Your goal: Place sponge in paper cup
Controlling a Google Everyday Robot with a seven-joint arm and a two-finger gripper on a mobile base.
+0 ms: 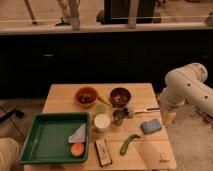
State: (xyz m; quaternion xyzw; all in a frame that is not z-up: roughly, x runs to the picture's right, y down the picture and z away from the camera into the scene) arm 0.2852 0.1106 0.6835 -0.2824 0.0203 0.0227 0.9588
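Note:
The blue-grey sponge (151,126) lies flat on the wooden table (150,155), right of the middle. The white paper cup (102,121) stands upright near the table's middle, left of the sponge, with a shiny metal cup (119,117) between them. My white arm (186,86) bends at the table's right edge, and its lower end drops beside that edge. My gripper is in sight, and nothing touches the sponge.
Two brown bowls (86,96) (120,96) stand at the back. A utensil (143,110) lies behind the sponge. A curved green vegetable (130,143) and a flat brown block (103,151) lie at the front. A green tray (42,142) at the left holds an orange item (77,149) and a pale cloth (78,134).

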